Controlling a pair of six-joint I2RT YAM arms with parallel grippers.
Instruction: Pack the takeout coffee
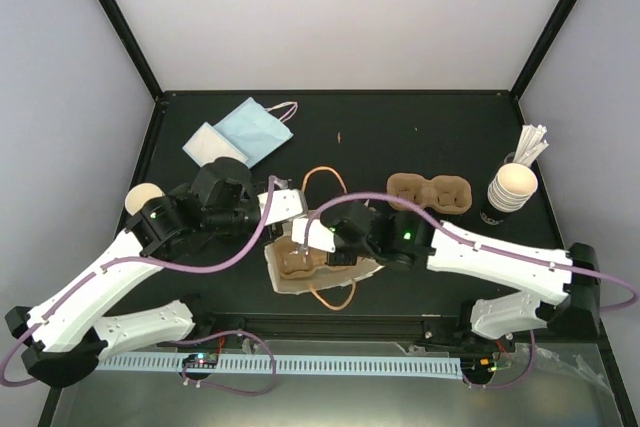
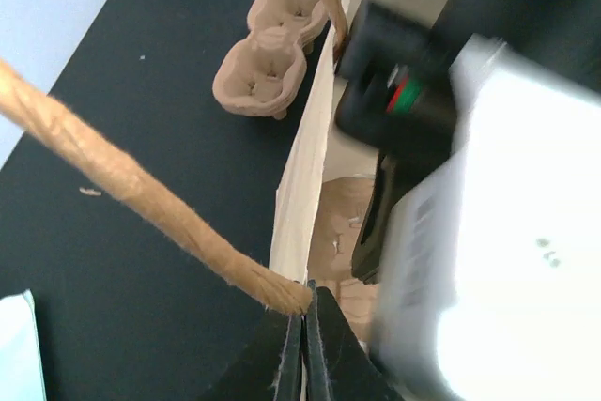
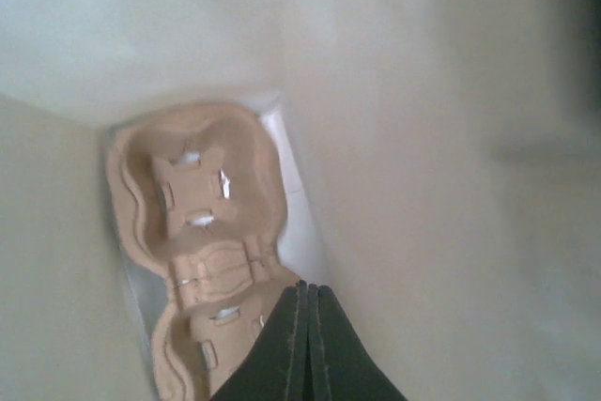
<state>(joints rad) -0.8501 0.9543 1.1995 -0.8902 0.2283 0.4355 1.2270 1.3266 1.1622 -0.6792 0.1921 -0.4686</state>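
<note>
Tabletop point(image 1: 400, 137), black, carries a paper bag point(image 1: 275, 277) at its near middle, mouth open, with one pulp carrier point(image 3: 197, 204) lying inside. On the table to the right, well apart from the bag, sits a second carrier point(image 1: 430, 192). At the far left the takeout coffee point(image 1: 143, 197) stands just beside the left arm point(image 1: 110, 277), clear of both grippers. Pinched onto the bag's rim where a handle point(image 2: 141, 194) joins is the left gripper point(image 2: 302, 345); the right gripper point(image 3: 305, 345) is closed inside the bag, above the carrier, with nothing visibly held
</note>
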